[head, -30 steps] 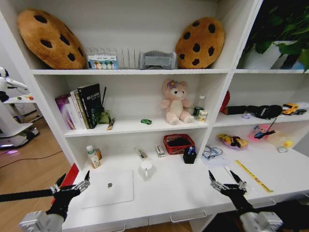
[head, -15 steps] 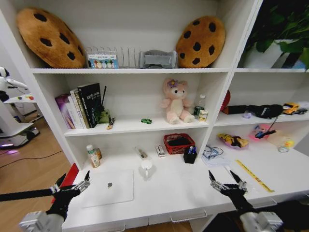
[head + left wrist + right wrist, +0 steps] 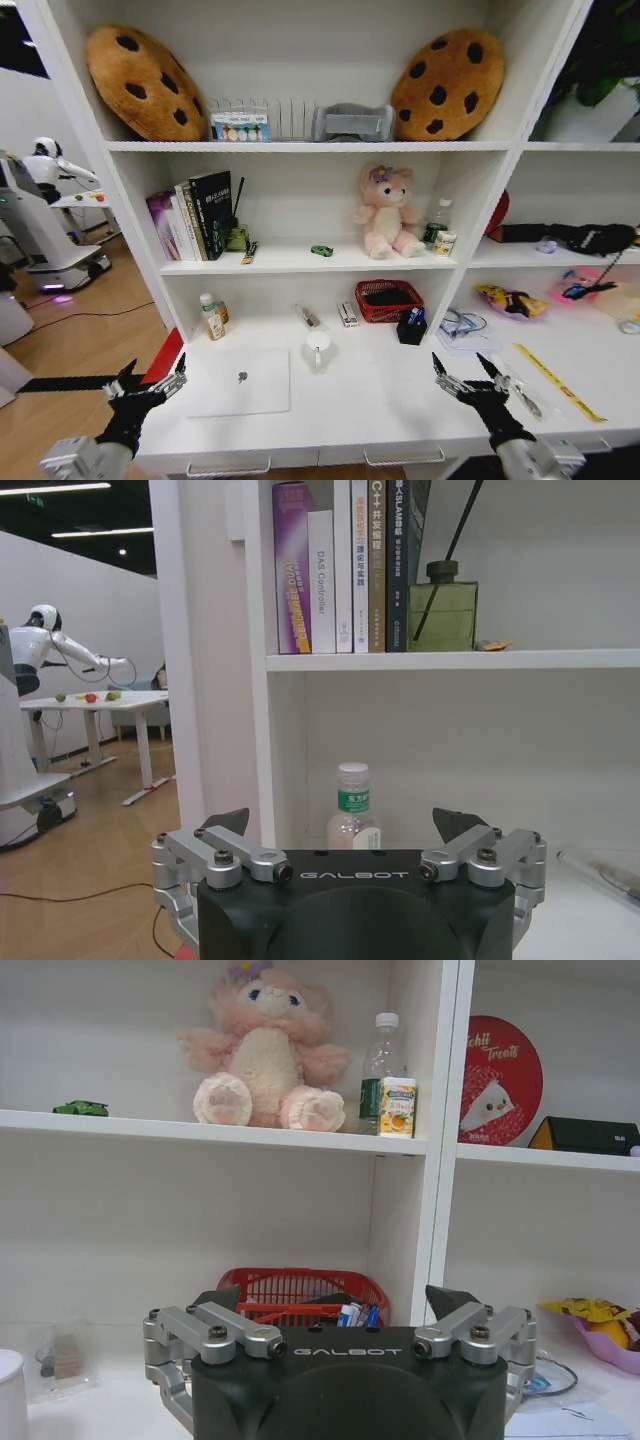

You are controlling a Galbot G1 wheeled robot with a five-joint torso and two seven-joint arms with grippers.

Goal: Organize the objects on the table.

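Both arms hang low at the near edge of the table [image 3: 400, 400], each with fingers spread wide and nothing between them: the left end effector [image 3: 147, 381] off the near-left corner, the right end effector [image 3: 472, 377] over the near-right part of the top.

The slim silver laptop [image 3: 240, 381] lies closed and flat on the near-left of the table, just right of the left end effector. It looks rigid, smooth and fairly heavy for its thickness. A pinch across one edge seems the only hold, and the finish would likely slip.

At the far left stand two small plastic bottles [image 3: 212, 316], light, upright and easy to topple; they would best be taken around the body.

Toward the back, a red mesh basket [image 3: 388, 300] holds something dark that I cannot identify. Just in front of its right end, a small black pen holder [image 3: 411, 327] carries blue-capped pens. A white cup [image 3: 318, 343] stands right of the laptop. A yellow ruler [image 3: 558, 382] lies on the near right, thin and flat, so hard to get under.
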